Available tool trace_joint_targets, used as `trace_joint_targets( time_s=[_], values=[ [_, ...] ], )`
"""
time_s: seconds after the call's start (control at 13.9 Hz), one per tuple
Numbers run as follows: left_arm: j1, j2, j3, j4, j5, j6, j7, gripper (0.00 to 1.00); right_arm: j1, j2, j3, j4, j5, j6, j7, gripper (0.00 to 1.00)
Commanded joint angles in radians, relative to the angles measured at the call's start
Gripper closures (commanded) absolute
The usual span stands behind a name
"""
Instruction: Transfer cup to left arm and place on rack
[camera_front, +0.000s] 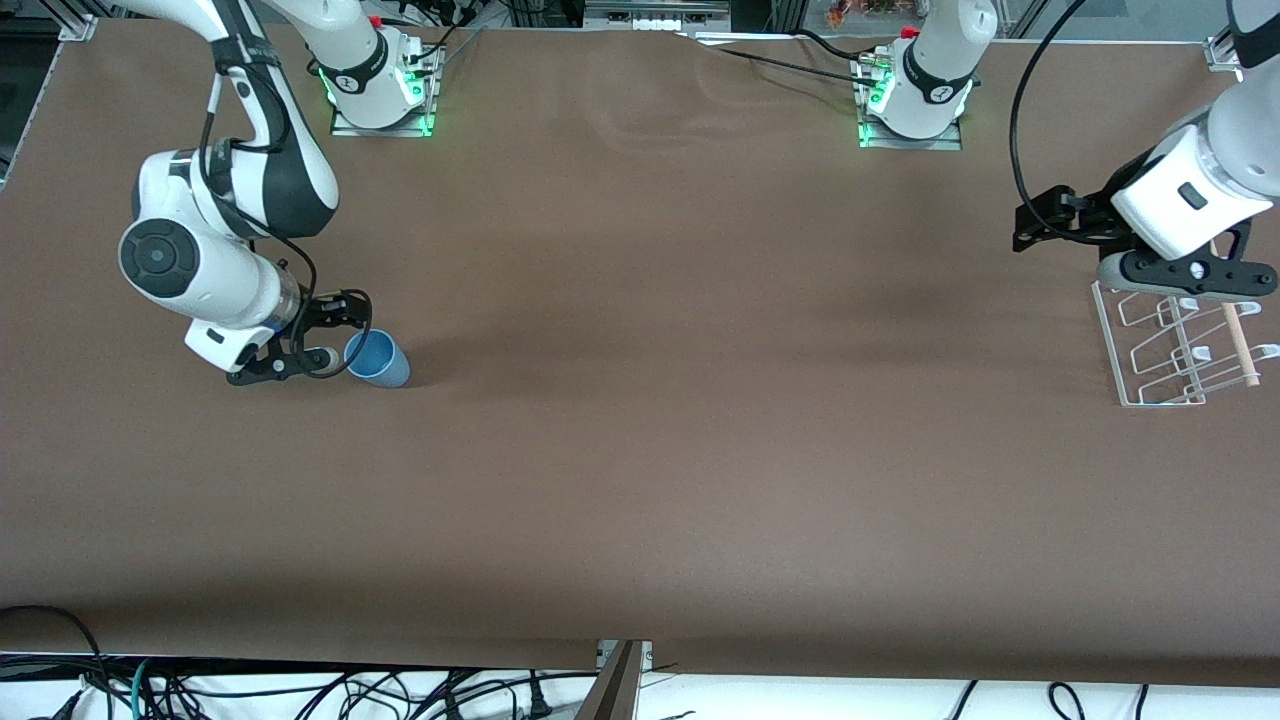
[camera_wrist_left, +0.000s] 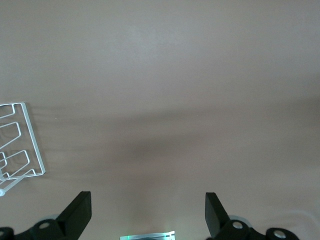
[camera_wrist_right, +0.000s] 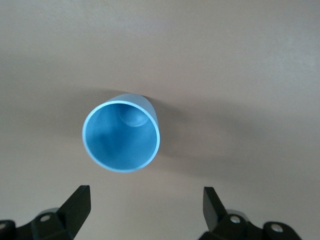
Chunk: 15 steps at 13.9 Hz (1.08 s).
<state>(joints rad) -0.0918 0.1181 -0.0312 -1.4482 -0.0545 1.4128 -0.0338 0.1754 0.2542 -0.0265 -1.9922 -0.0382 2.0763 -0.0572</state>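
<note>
One cup, one rack, two grippers, all apart on your bench (camera_front: 640, 450).

You have a single blue cup (camera_front: 378, 358) standing upright at the right arm's end, at about nine o'clock in the front view, its mouth facing the right gripper (camera_front: 335, 335). That gripper sits just beside the rim, fingers (camera_wrist_right: 77, 205) spread wide, holding nothing. Your one rack (camera_front: 1180, 345) stands at three o'clock, at the left arm's end. The left gripper (camera_front: 1040, 220) waits high above the bench, fingers (camera_wrist_left: 80, 212) fully apart and empty.
</note>
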Motion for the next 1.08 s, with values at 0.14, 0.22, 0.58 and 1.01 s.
trace_joint_targets(
  time_s=[0.14,0.22,0.58,1.01],
  values=[
    [-0.005,0.024,0.002,-0.006,-0.131,-0.009,-0.002,0.00,-0.008,0.054,0.000,-0.033,-0.005,0.106,-0.003,0.01],
    [-0.005,0.029,0.002,-0.006,-0.146,-0.006,0.026,0.00,-0.010,0.063,-0.001,-0.034,-0.005,0.117,-0.004,0.01],
    [0.004,0.055,0.002,-0.038,-0.201,0.018,0.262,0.00,-0.022,0.103,-0.006,-0.033,-0.003,0.154,-0.009,0.27],
    [-0.005,0.071,-0.001,-0.070,-0.277,0.069,0.466,0.00,-0.024,0.134,-0.004,-0.027,0.033,0.153,0.008,1.00]
  ],
)
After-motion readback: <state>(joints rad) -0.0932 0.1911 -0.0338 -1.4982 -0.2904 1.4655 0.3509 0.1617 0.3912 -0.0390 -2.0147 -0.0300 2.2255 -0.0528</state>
